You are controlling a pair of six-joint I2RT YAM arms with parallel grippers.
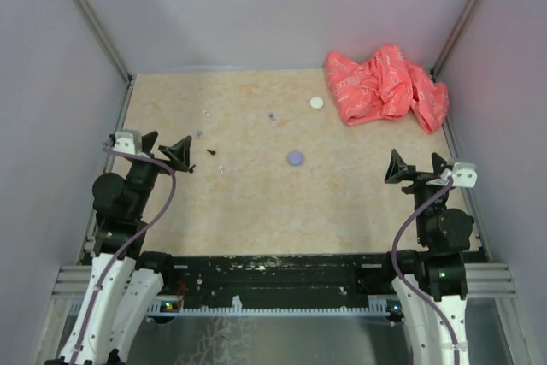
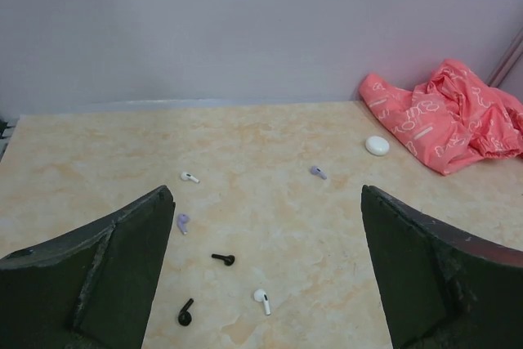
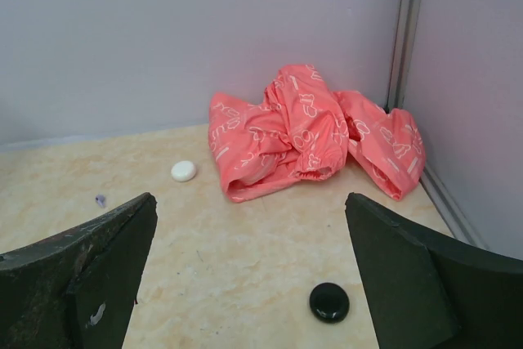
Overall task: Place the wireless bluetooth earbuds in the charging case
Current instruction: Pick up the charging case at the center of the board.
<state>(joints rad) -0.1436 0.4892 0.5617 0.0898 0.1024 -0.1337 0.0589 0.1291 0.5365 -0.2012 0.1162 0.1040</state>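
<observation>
The left gripper (image 2: pixel 266 195) fills the foreground of its own view. Its dark, wedge-shaped fingers (image 2: pixel 98 275) are spread wide with nothing between them. The right gripper (image 3: pixel 250 199) is just as wide apart and also empty.

The earbuds (image 2: pixel 223 259) lie loose on the table (image 1: pixel 256 203) ahead of the left gripper: two white, two pale purple and two black. They are scattered apart from one another, and none is in a case. The white case (image 2: pixel 377 145) sits near the cloth (image 2: pixel 449 120), the lavender case (image 1: pixel 295 158) is mid-table, and the black case (image 3: pixel 329 302) lies just in front of the right gripper.

Each bud is a tiny rounded head on a short stem, in what looks like smooth hard plastic, resting on a slick marbled tabletop. Broad fingers closing off-centre would probably flick one away or roll it. The cases are low, smooth pucks and look shut, with no sockets showing. A lid likely has to be opened first, and a light puck may skate unless the other gripper steadies it. Pairing a bud with a case of the wrong colour is another likely slip. The cloth is soft, crumpled and pink, and near enough to the white case to snag a finger reaching there.
</observation>
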